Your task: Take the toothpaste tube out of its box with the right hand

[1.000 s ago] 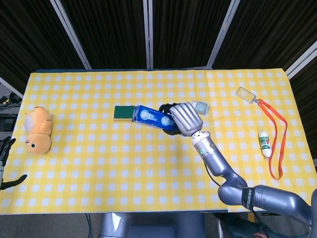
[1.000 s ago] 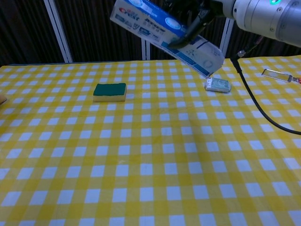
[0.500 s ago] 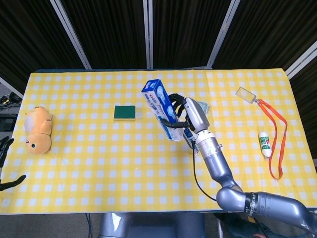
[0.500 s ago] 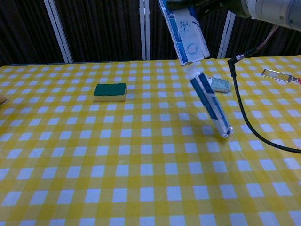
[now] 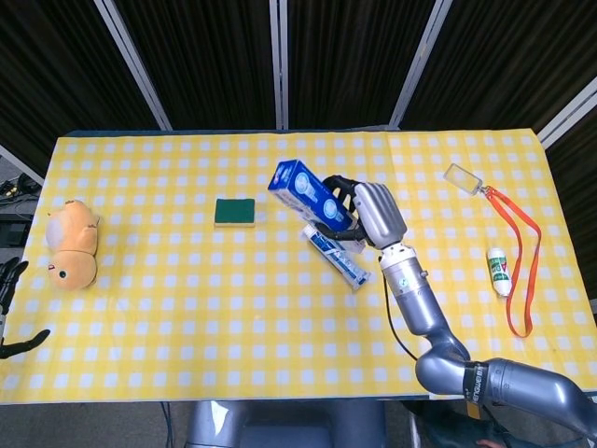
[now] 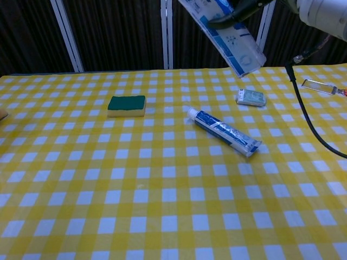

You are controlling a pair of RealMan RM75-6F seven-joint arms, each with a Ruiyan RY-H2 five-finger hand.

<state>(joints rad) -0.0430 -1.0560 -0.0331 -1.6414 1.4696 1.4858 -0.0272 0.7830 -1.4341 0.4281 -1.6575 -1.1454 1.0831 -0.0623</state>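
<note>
The blue toothpaste box (image 5: 308, 193) (image 6: 223, 32) is held tilted in the air above the table by my right hand (image 5: 369, 213), whose fingers wrap its lower part. Its open end points down to the right in the chest view. The blue and white toothpaste tube (image 5: 336, 257) (image 6: 223, 131) lies flat on the yellow checked cloth below the box, free of the hand. My left hand (image 5: 11, 308) hangs at the table's left edge, open and holding nothing.
A green sponge (image 5: 235, 212) (image 6: 126, 105) lies left of the tube. A small pale packet (image 6: 250, 97) sits to the tube's right. A plush toy (image 5: 72, 245) is far left. A lanyard with a card holder (image 5: 508, 243) and a small white bottle (image 5: 499, 271) lie far right.
The tube slid out of the tilted box and dropped onto the cloth, where it now lies flat. My right hand turned the box back toward level while holding it.
</note>
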